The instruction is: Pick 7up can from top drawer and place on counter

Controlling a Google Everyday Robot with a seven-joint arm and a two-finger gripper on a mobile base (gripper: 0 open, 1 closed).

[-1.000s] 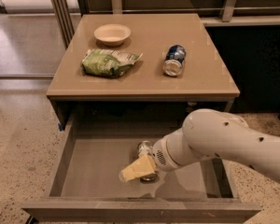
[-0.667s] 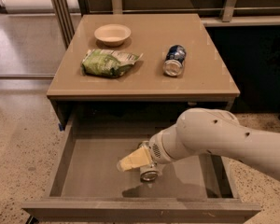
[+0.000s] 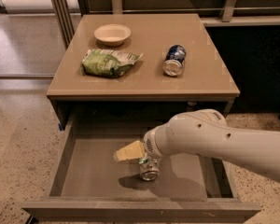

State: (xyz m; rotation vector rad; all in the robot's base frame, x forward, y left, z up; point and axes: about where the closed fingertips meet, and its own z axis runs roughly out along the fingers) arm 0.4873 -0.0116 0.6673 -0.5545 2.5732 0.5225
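Note:
The 7up can point(image 3: 149, 169), silver with a green mark and a shiny end facing me, rests below my open gripper point(image 3: 136, 156) on the floor of the open top drawer point(image 3: 93, 171). It throws a shadow on the drawer bottom. One tan finger point(image 3: 129, 150) shows, pointing left beside the can; the other is hidden behind the can and my white arm point(image 3: 214, 141), which reaches in from the right. The tan counter point(image 3: 140, 78) lies above the drawer.
On the counter are a beige bowl point(image 3: 112, 33) at the back left, a green snack bag point(image 3: 109, 62) at the left, and a dark blue can point(image 3: 174, 60) lying on its side at the right. A dark cabinet stands to the right.
The gripper has moved at the can in the middle of the drawer and is still open. The counter items have not moved.

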